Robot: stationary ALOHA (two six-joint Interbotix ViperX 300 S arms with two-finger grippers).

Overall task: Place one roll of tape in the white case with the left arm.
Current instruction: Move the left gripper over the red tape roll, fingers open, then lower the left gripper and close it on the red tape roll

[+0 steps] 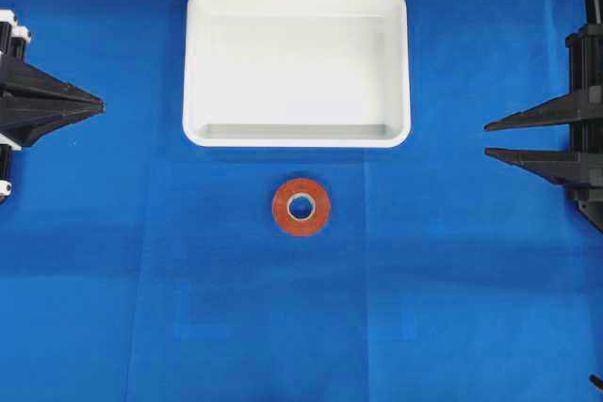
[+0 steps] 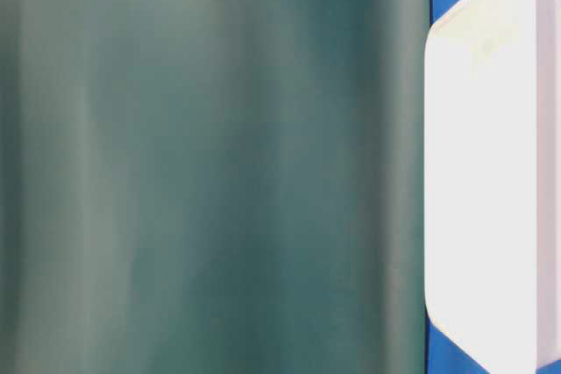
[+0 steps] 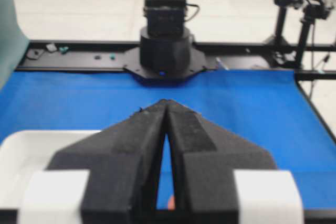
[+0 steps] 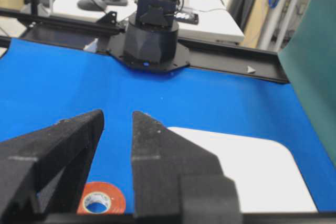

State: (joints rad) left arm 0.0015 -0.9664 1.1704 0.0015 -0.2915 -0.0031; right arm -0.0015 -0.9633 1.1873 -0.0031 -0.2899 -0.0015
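The roll of tape (image 1: 301, 205), an orange-red ring with a pale core, lies flat on the blue cloth just in front of the white case (image 1: 297, 63), which has nothing in it. My left gripper (image 1: 99, 104) is shut and empty at the far left edge, well away from the tape. In the left wrist view its fingertips (image 3: 166, 102) meet, with the case (image 3: 21, 150) at lower left and a sliver of tape (image 3: 170, 202) behind the gap. My right gripper (image 1: 488, 138) is open and empty at the far right. Its wrist view shows the gripper (image 4: 116, 116), tape (image 4: 102, 199) and case (image 4: 247, 171).
The table-level view is mostly filled by a blurred green curtain (image 2: 210, 164), with the case (image 2: 482, 172) at its right. The opposite arm bases (image 3: 165, 45) (image 4: 152, 35) stand at the table ends. A black frame rail (image 4: 231, 61) borders the cloth.
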